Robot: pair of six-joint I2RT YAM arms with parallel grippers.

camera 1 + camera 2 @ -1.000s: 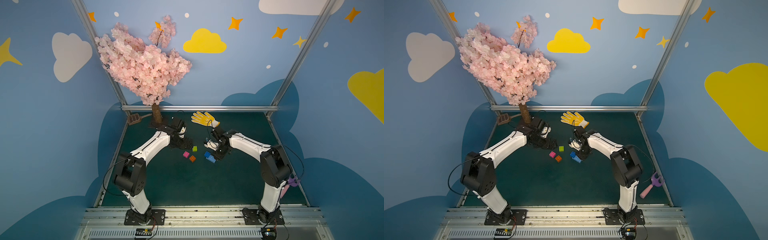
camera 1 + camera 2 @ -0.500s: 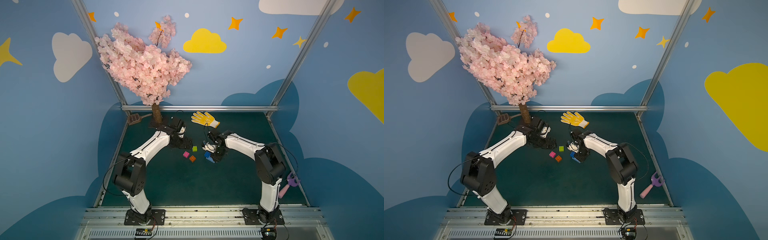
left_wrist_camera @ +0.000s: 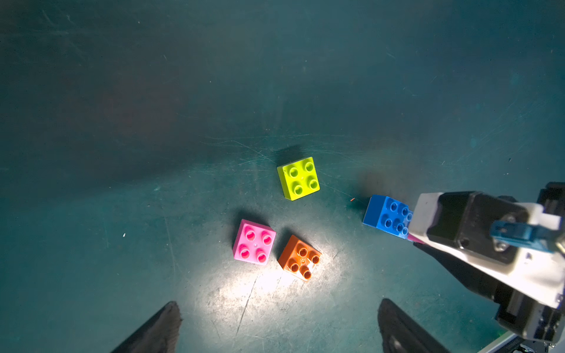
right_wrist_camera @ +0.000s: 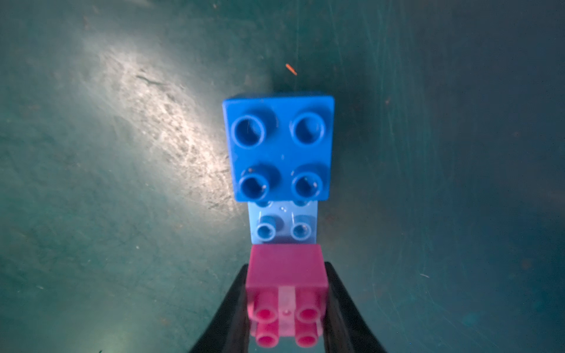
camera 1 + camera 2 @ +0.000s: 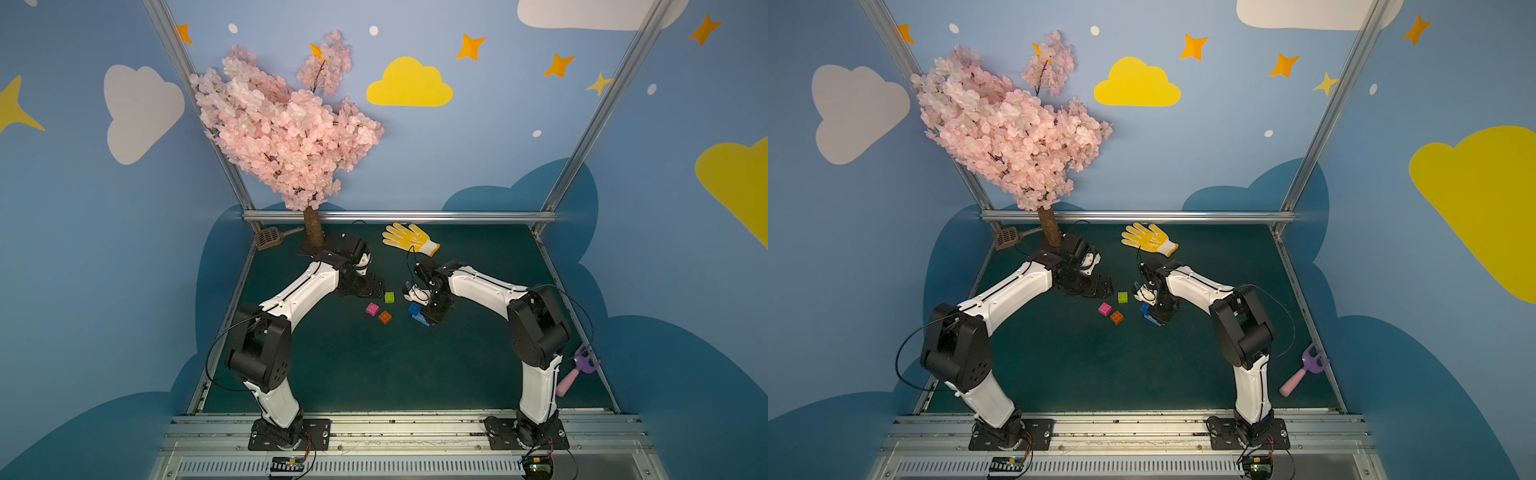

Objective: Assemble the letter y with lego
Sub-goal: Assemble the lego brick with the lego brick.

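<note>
One pink brick (image 4: 286, 293) is clamped in right hand (image 4: 286, 267), over near end of light-blue bar (image 4: 282, 226) (seating unclear), bar axis pointing straight away; left hand (image 3: 278, 305) spread wide.

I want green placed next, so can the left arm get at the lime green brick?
Probably yes: the left gripper is open, and the lime green brick sits alone just ahead of it, studs up, clear of the loose pink brick and orange brick.

Links: white moulded plastic shells, left arm (image 5: 303, 291), right arm (image 5: 482, 284)
Joints: black rounded housings (image 5: 259, 357)
Cables: thin black loops (image 5: 209, 357)
Bases: black plates (image 5: 311, 434), silver screws
Right wrist: white-and-black block, blue clip (image 3: 516, 232)
Left gripper (image 3: 278, 302): black tapered fingers (image 3: 159, 327)
</note>
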